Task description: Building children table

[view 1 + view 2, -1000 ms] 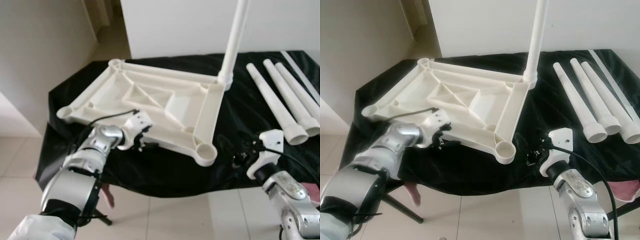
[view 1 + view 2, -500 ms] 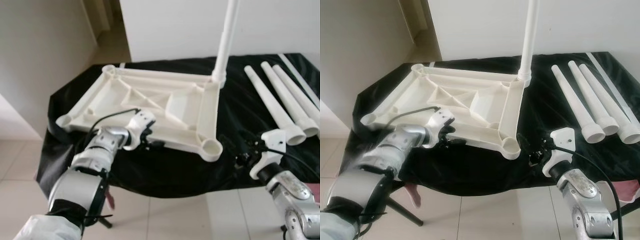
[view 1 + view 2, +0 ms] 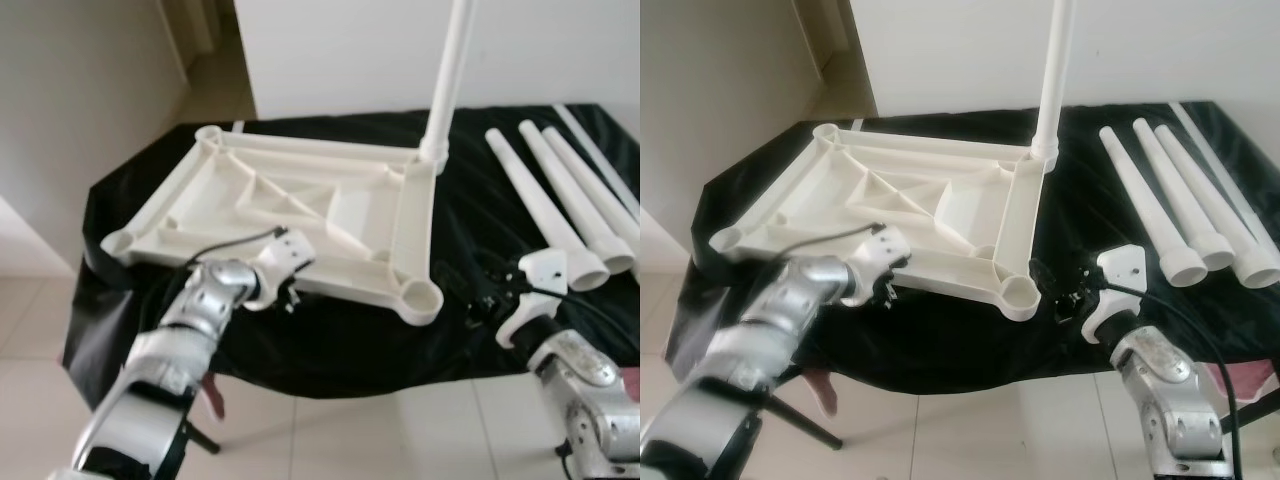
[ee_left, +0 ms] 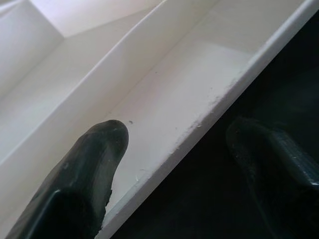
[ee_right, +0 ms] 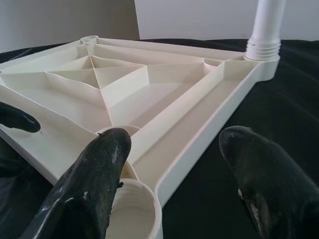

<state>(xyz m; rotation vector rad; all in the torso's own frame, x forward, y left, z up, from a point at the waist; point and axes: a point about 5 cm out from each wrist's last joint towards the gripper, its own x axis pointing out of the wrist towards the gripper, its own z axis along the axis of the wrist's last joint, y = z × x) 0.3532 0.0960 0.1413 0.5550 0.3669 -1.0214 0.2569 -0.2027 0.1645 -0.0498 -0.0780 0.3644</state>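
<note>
A black cloth (image 3: 330,345) covered the work surface, and on it lay the white tabletop (image 3: 290,215), turned upside down so that its ribs showed. One white leg (image 3: 447,85) already stood upright in the far right corner socket. The near right corner socket (image 3: 421,299) was still without a leg. Three loose legs (image 3: 560,215) lay side by side on the cloth, to the right of the tabletop and apart from it.

The left gripper (image 3: 291,290) was at the near edge of the tabletop. Its fingers (image 4: 92,167) were apart, one over the white rim and the other over the black cloth, so the edge ran between them without being pressed. The right gripper (image 3: 1065,300) rested low over the cloth just beside the near right corner socket, with its fingers (image 5: 94,184) spread wide and holding nothing.
</note>
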